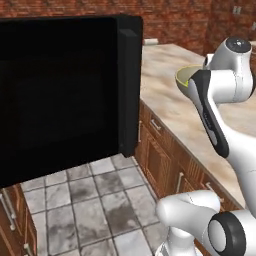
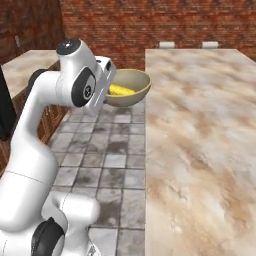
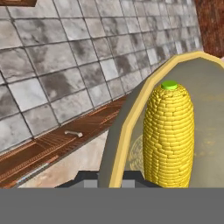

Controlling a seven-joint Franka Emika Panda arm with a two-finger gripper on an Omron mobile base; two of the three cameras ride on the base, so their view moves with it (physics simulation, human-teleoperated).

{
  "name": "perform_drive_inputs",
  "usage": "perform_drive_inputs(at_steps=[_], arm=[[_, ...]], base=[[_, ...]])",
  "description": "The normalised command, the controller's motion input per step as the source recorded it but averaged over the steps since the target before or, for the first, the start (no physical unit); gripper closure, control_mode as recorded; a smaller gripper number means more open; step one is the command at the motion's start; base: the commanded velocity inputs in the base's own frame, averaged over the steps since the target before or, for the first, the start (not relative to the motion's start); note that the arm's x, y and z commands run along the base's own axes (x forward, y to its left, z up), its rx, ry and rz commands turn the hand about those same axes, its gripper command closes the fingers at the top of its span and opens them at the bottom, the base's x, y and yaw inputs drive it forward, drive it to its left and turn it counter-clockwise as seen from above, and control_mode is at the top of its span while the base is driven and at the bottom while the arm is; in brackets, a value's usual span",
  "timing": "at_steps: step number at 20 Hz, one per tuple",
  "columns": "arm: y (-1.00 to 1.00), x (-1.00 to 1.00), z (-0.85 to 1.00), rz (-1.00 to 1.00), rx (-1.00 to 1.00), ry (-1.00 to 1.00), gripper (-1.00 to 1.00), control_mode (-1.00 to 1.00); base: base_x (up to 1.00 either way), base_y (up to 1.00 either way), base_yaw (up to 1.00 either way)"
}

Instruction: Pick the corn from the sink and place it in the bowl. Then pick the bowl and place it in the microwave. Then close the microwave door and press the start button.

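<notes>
While aloft in tool [image 3: 109, 183], corn [image 3: 169, 135] inside bowl [image 2: 131, 86].

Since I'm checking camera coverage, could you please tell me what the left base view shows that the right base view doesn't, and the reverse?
Left base alone: the broad face of the open microwave door, a wide black panel, looms at the left above the tiled floor. Right base alone: the corn lying inside the bowl, which is held up over the floor. Both: the bowl's yellow-green rim, the white arm and the marble counter.
</notes>
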Motion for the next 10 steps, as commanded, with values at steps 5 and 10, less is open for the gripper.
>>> perform_drive_inputs(at_steps=[5,10], arm=[[0.00,0.00,0.00,0.00,0.00,0.00,1.00,1.00],[0.00,0.00,0.00,0.00,0.00,0.00,1.00,1.00]], base=[[0.80,0.23,-0.07],[0.54,0.12,0.01]])
